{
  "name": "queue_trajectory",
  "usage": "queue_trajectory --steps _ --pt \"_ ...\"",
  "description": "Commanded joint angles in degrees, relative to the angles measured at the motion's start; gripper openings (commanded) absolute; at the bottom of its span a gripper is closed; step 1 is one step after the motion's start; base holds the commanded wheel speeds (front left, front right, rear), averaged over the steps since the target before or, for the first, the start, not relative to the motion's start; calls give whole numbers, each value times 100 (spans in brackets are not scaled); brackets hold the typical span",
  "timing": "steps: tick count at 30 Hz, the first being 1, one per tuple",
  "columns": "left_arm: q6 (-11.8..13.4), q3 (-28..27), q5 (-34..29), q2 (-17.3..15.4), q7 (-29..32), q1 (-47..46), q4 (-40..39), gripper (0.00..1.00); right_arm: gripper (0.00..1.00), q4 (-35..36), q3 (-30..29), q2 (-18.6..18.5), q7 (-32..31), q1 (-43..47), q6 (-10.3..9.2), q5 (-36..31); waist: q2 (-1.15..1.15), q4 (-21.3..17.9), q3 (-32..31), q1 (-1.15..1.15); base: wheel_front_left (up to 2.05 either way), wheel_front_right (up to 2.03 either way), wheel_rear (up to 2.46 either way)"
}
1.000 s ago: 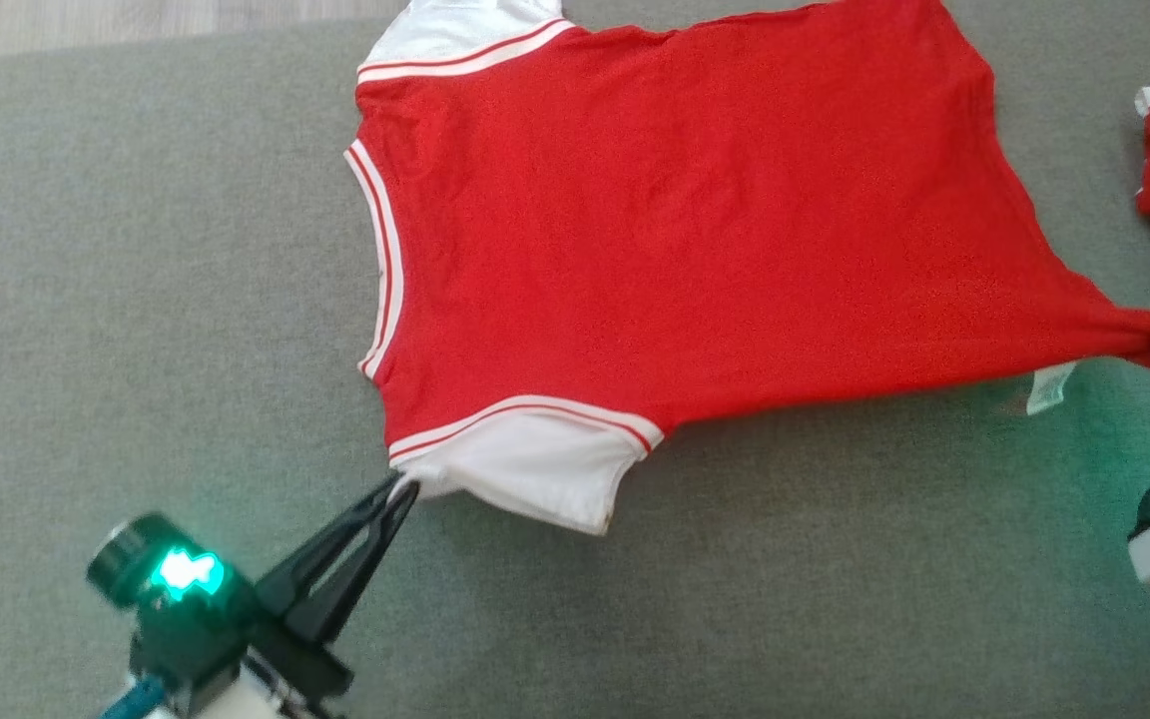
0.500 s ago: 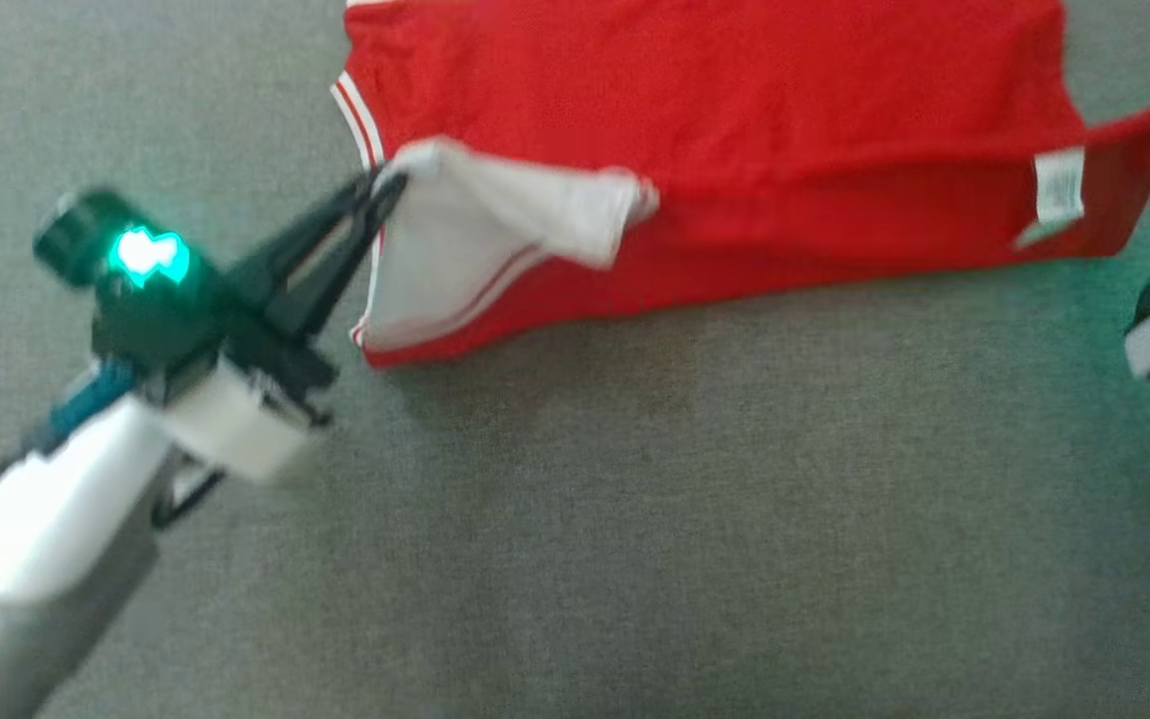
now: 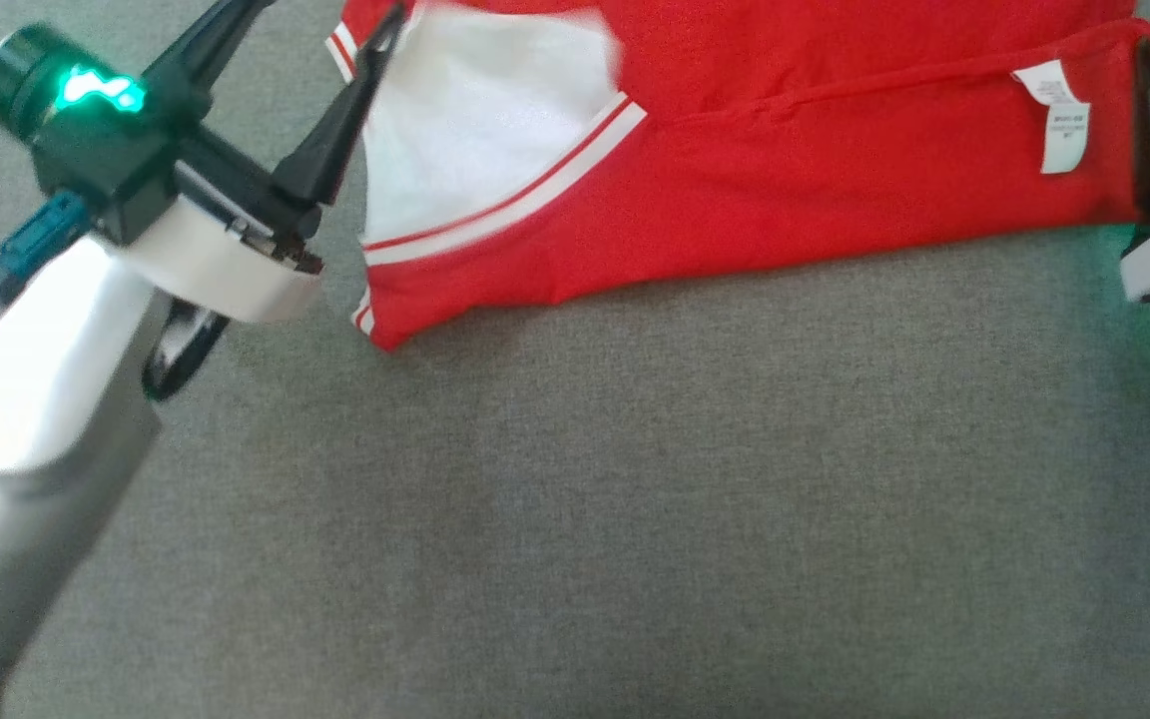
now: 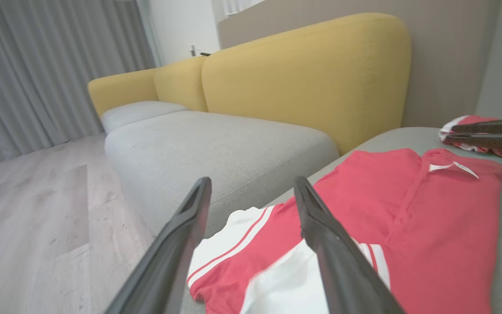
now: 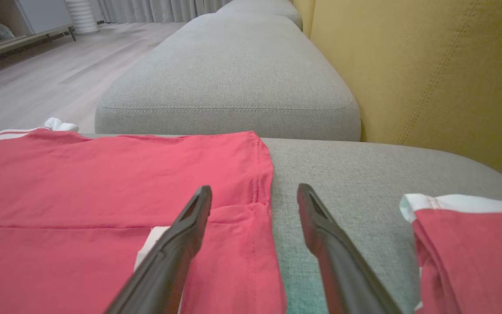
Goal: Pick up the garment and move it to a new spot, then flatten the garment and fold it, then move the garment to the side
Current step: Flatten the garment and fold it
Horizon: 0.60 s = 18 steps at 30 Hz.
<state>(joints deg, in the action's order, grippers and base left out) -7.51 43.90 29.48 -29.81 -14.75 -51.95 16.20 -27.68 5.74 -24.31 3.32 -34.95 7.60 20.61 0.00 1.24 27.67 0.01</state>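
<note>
The red garment with white striped sleeves lies folded lengthwise on the grey sofa seat, its near half laid over the far half, a white sleeve and a care label facing up. My left gripper hovers open at the sleeve end, nothing between its fingers; the garment lies under it. My right gripper stands open at the hem corner, above the garment, its fingers empty.
A second red and white garment lies bunched on the seat past the hem end. Yellow sofa backs rise behind, another grey seat adjoins, and wooden floor lies beyond the seat's edge.
Both grippers carried the garment's near edge up and over onto its far half, then opened and let go. The head camera has shifted too.
</note>
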Motion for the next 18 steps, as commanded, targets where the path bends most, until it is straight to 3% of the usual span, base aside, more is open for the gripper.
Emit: queue_trajectory --steps 1,10,18 --pt "95 -416 -2 -120 -25 166 -87 100 100 75 95 -53 170 -18 -11 21 0 1 -40 -1 0 0 0" --pt "623 -1174 365 651 -25 1945 -86 100 100 -327 134 66 645 304 -11 190 0 -8 -277 -1 0 0 0" --pt "786 -1168 625 1218 181 2588 620 100 100 -539 191 91 743 389 -11 281 0 -60 -320 -1 0 0 0"
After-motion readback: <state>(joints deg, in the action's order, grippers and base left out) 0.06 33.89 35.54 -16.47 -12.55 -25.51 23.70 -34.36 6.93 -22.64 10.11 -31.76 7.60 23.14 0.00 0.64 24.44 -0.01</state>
